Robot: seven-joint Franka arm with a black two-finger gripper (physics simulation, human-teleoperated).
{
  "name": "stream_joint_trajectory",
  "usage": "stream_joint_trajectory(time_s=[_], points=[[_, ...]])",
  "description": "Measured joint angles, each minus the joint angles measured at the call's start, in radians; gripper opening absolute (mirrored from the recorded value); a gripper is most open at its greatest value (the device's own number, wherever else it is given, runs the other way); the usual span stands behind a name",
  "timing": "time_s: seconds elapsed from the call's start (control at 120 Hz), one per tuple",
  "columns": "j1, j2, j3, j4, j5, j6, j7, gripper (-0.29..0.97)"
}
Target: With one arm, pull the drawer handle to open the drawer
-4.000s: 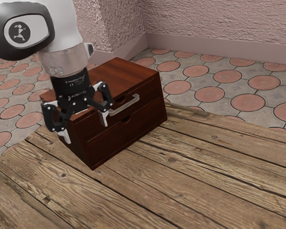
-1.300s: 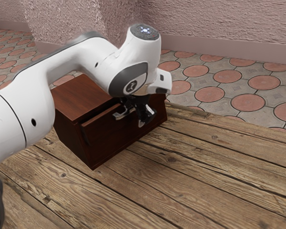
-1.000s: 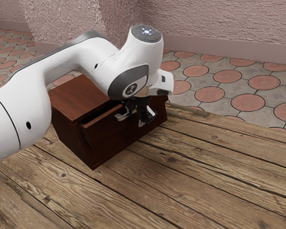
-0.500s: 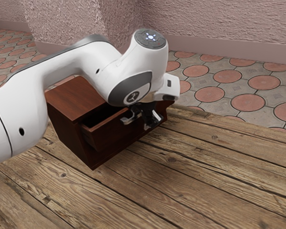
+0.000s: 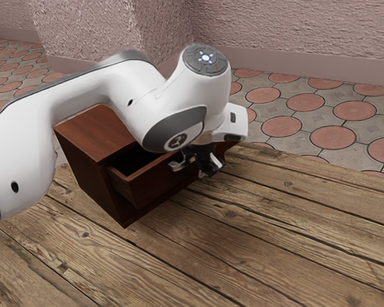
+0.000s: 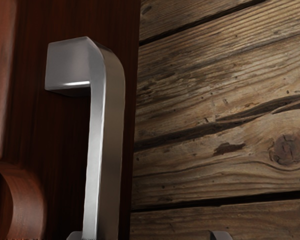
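A dark red wooden cabinet (image 5: 89,137) stands on the plank table. Its upper drawer (image 5: 150,179) is pulled partly out toward the exterior view's right, and a dark gap (image 5: 136,160) shows behind its front. My gripper (image 5: 195,164) is at the silver bar handle (image 5: 177,160), under the white wrist. In the wrist view the handle (image 6: 104,140) runs along the drawer front (image 6: 35,150). One fingertip (image 6: 74,235) sits right beside the bar and the other fingertip (image 6: 219,235) stands well off it over the planks. The gripper (image 6: 146,235) is open around the bar.
The wooden plank table (image 5: 275,230) stretches to the exterior view's right and toward the front. A lower drawer front (image 5: 160,201) sits beneath the pulled one. A tiled floor (image 5: 320,109) and a pink wall (image 5: 294,25) lie beyond. My arm covers part of the cabinet top.
My hand has moved toward the exterior view's right with the handle, and the drawer has slid further out, widening the dark gap behind its front.
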Motion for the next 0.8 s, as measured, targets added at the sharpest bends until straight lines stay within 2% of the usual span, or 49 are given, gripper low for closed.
stream_joint_trajectory(time_s=[0.8], points=[[-0.06,-0.04,0.0,-0.057,0.011,0.025,-0.093,0.25]])
